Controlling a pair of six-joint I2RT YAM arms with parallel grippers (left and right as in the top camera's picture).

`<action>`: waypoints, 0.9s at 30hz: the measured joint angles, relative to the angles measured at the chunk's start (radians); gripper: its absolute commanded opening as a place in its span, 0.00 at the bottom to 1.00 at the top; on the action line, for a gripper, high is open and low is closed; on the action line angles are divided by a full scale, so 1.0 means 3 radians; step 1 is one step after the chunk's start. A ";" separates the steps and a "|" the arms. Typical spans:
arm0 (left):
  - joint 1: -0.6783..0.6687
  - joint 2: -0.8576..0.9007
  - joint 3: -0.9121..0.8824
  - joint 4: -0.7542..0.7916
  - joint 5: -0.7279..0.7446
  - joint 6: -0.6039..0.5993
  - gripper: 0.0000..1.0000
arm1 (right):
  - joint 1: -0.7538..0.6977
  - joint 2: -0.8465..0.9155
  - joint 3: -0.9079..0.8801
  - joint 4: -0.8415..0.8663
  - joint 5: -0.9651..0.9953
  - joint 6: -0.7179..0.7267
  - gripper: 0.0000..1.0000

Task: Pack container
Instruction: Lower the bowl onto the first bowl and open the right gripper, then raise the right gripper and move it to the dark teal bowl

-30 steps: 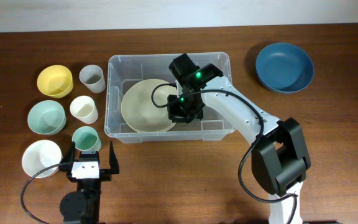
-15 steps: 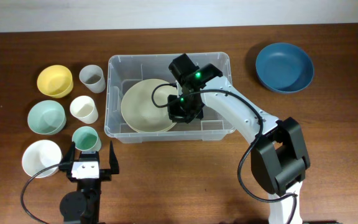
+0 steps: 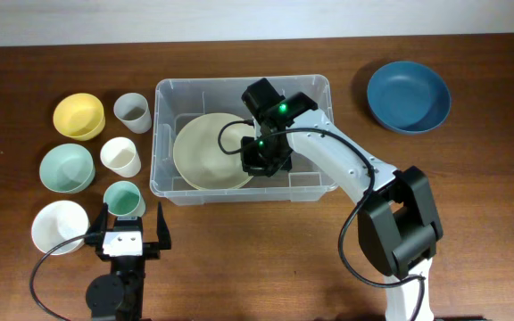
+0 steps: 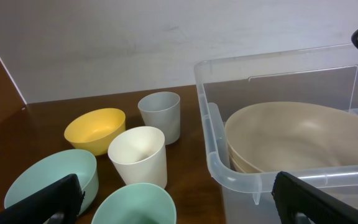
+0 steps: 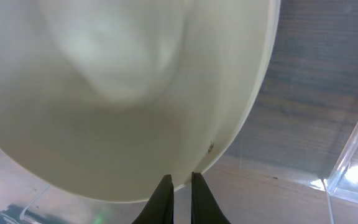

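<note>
The clear plastic container (image 3: 230, 83) stands at the table's middle; its near-left rim shows in the left wrist view (image 4: 213, 143). A large beige bowl (image 3: 205, 152) sits in its left half, also in the left wrist view (image 4: 291, 134). My right gripper (image 3: 263, 160) is inside the container, shut on the beige bowl's right rim; the right wrist view shows the fingers (image 5: 180, 183) pinching the rim of the bowl (image 5: 135, 93) above the container floor (image 5: 303, 81). My left gripper (image 3: 130, 230) is open and empty at the front left, in the left wrist view (image 4: 179, 196).
A blue bowl (image 3: 408, 95) lies at the back right. Left of the container stand a yellow bowl (image 3: 79, 115), grey cup (image 3: 133, 111), cream cup (image 3: 120, 155), pale green bowl (image 3: 67, 168), teal cup (image 3: 123, 196) and white bowl (image 3: 60, 226).
</note>
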 measured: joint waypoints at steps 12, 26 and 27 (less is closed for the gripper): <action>0.0001 0.0000 0.0000 0.0000 0.0000 0.0000 0.99 | -0.0025 0.0006 0.0078 -0.0056 0.0029 -0.0004 0.14; 0.0001 -0.0004 0.0000 0.0000 0.0000 0.0000 0.99 | -0.0809 -0.0005 0.2257 -0.1610 0.0675 -0.0291 0.99; 0.0001 -0.0004 0.0000 0.0000 -0.0001 0.0000 1.00 | -0.0917 -0.0010 0.2387 -0.1672 0.0713 -0.0287 0.99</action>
